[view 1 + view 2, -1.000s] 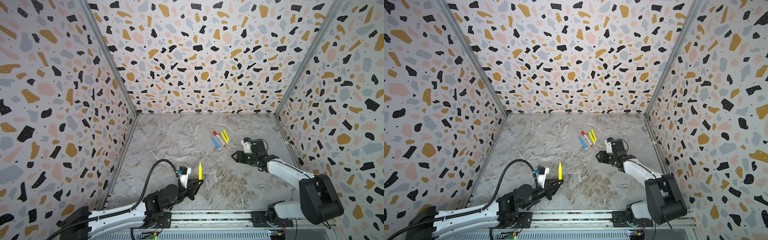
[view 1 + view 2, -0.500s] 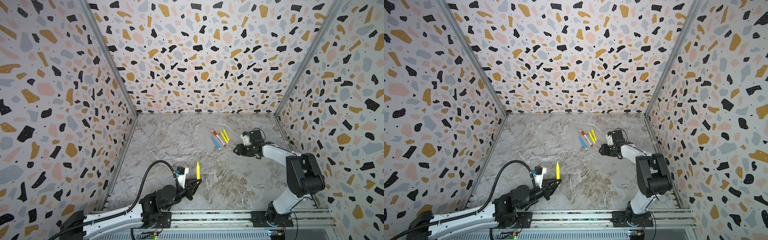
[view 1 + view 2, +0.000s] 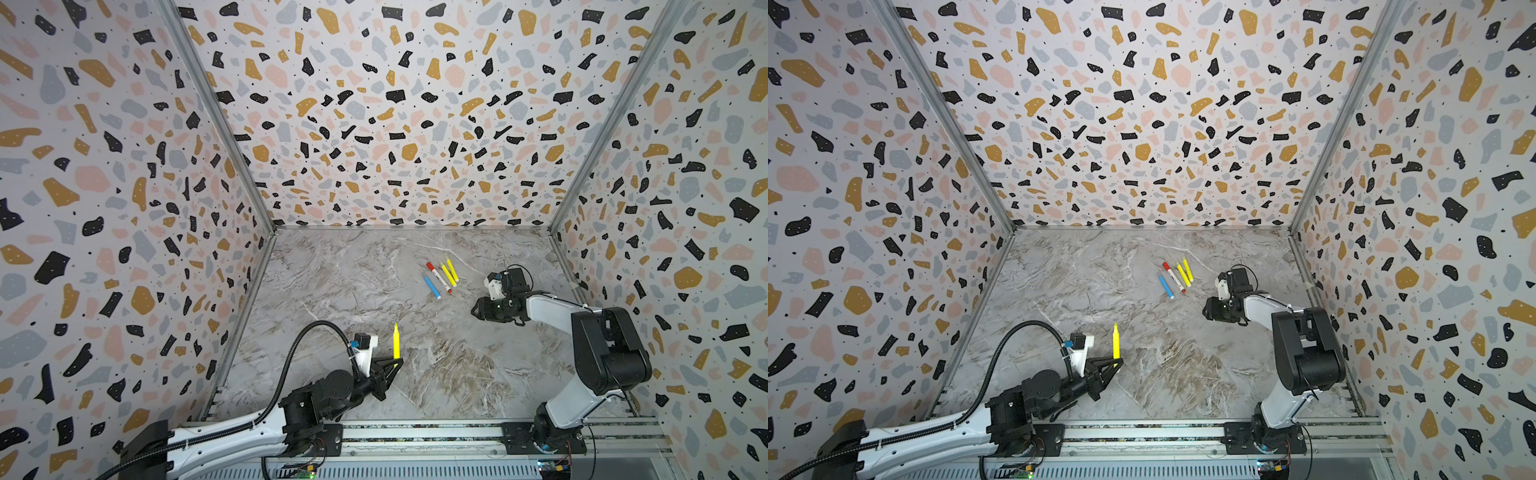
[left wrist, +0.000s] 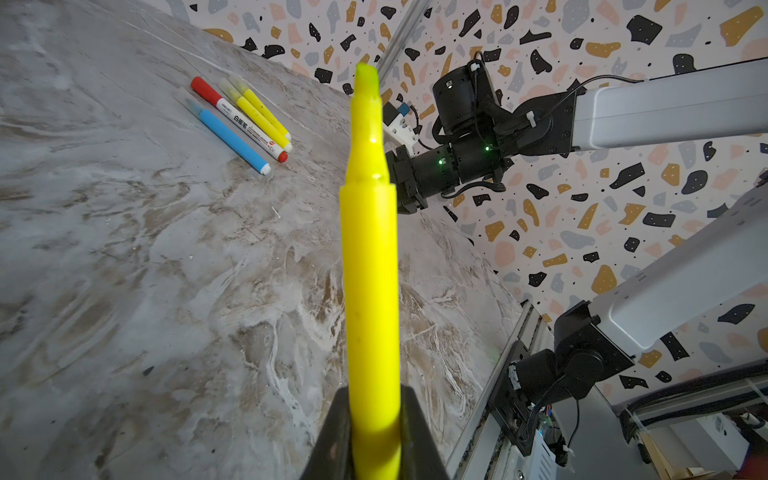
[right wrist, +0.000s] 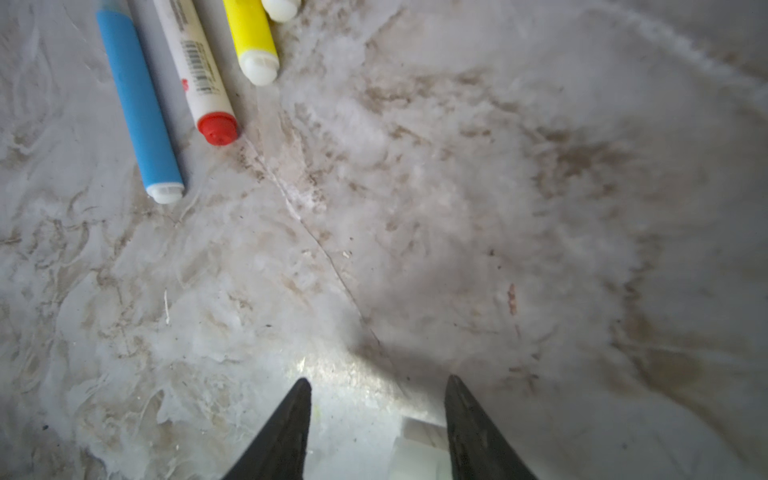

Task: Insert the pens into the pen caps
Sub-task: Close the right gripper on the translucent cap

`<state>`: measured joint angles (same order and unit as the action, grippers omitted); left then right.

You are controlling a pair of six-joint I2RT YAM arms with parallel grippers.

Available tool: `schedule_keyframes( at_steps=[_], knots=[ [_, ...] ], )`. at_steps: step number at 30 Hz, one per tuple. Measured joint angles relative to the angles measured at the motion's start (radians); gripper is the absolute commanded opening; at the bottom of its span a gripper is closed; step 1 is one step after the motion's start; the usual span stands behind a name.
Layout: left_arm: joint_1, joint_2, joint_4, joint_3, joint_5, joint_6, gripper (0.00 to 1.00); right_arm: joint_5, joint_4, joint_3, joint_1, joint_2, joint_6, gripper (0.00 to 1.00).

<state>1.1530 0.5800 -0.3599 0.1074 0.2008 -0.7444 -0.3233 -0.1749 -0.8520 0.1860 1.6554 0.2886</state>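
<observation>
Left claw (image 3: pixel 395 361) clamps a yellow pen (image 3: pixel 396 340) upright by its base above the surface (image 3: pixel 457 374), likely light, stiff and slick, tip free; right claw (image 5: pixel 378 378) stands part-open beside a pale clear piece (image 5: pixel 419 449), hold unclear; four pens (image 3: pixel 439 275) lie beyond

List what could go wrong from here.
1. The left tool grips the yellow pen only by its bottom end. Pressing onto its tip may tilt it or make it slip.
2. The pale piece between the right tool's jaws sits to one side. Whether it is gripped is unclear, so it may drop.
</observation>
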Motion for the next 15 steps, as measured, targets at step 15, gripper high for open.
schedule_keyframes(
  at_steps=[15],
  knots=[
    [0.000,0.000,0.000,0.000,0.000,0.000,0.00,0.022,0.058,0.177,0.006,-0.153,0.024,0.52]
  ],
)
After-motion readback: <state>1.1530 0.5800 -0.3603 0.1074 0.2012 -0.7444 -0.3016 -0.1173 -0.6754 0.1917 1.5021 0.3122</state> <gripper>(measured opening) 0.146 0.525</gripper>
